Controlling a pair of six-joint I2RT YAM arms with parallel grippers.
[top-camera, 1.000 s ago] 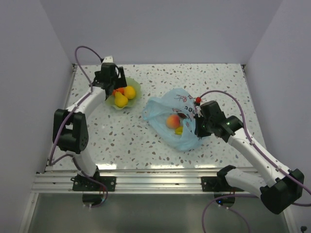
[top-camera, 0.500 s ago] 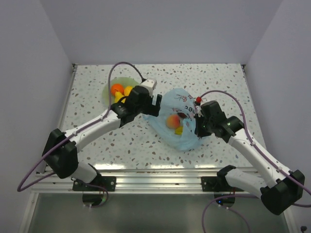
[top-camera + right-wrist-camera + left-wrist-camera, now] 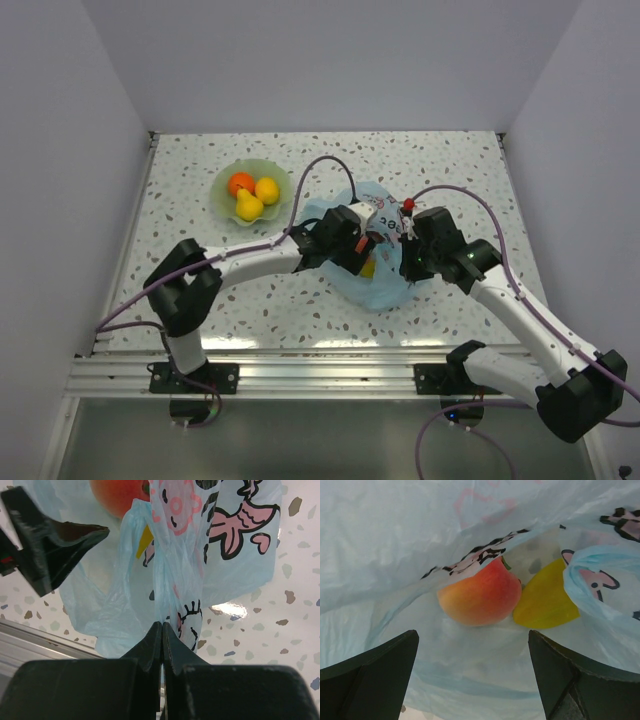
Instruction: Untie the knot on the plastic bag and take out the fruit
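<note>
I had L fingers (image 3: pixel 370 680) spread, peach (image 3: pixel 480 592) dead ahead betw. them; R fingers (image 3: pixel 148 645) pinched the bag (image 3: pixel 172 570), so L was nearer.

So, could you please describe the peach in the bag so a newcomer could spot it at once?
On the speckled table, find the light-blue plastic bag right of the green bowl. Two fruits show inside it: the peach is the round one, blushing orange to red, beside a plain yellow piece.
</note>
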